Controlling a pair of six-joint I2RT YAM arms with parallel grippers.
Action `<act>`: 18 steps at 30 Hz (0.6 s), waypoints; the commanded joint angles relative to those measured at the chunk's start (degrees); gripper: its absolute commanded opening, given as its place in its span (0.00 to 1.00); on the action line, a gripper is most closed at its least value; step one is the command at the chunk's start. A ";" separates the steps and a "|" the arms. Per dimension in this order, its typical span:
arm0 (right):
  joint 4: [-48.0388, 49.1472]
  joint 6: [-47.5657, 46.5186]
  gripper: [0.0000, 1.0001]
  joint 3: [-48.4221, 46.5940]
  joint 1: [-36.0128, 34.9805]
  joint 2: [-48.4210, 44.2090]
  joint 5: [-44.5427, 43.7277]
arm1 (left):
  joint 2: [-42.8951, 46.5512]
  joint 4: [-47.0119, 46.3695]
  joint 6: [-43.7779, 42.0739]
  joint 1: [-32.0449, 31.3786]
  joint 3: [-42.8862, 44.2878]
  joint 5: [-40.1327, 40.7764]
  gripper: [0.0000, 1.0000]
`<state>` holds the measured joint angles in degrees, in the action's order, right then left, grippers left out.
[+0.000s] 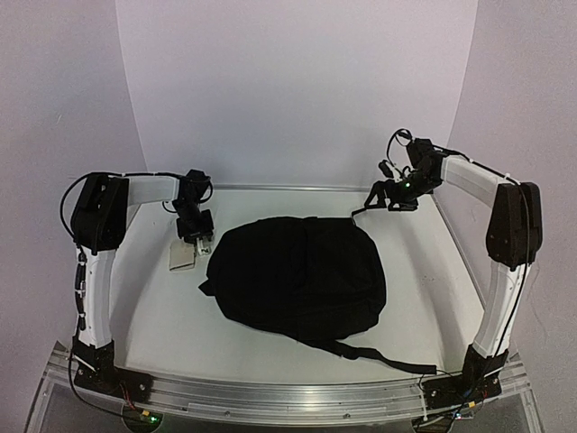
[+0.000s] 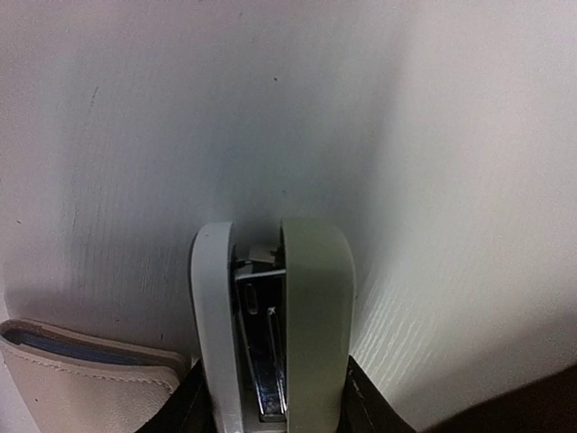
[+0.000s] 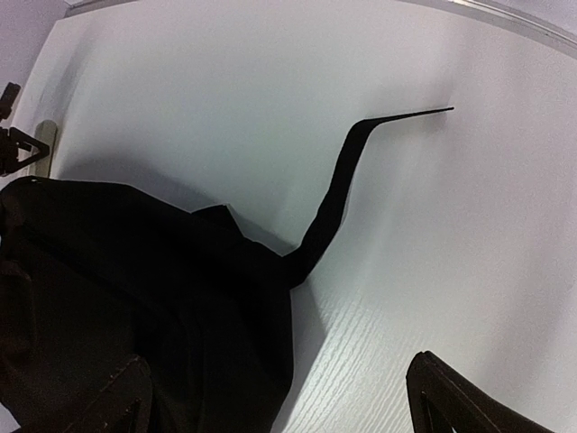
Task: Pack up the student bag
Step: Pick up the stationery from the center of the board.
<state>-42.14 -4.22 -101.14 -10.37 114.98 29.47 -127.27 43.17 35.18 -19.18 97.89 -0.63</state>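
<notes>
The black student bag (image 1: 297, 275) lies flat and closed in the middle of the table, one strap (image 1: 388, 359) trailing to the front right. My left gripper (image 1: 195, 236) is at the bag's left edge, shut on a grey-white stapler (image 2: 275, 325) that sticks out ahead of its fingers (image 2: 370, 401). My right gripper (image 1: 374, 200) hovers open and empty above the bag's back right corner. The right wrist view shows the bag (image 3: 135, 298) under it and the strap (image 3: 334, 180).
A beige stitched pouch (image 2: 81, 370) lies on the table just left of the stapler, also in the top view (image 1: 182, 256). The white table (image 1: 162, 316) has raised walls at the back and sides.
</notes>
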 commanded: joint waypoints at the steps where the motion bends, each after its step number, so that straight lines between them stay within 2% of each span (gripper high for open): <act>1: -0.78 0.97 0.98 -1.06 -0.02 -2.42 1.73 | 5.38 1.16 -4.00 0.19 -0.13 -1.62 0.39; 9: -1.92 -0.74 0.98 -2.35 -1.62 -3.94 4.25 | 14.32 3.04 -7.11 0.09 2.58 -0.54 0.37; 18: -1.61 0.47 0.98 0.58 -7.86 -7.14 3.61 | 22.04 7.25 -5.89 -2.80 3.59 -0.52 0.35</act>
<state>-43.64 -3.94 -101.55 -14.75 113.34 33.21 -109.86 47.86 29.99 -19.59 98.72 -1.71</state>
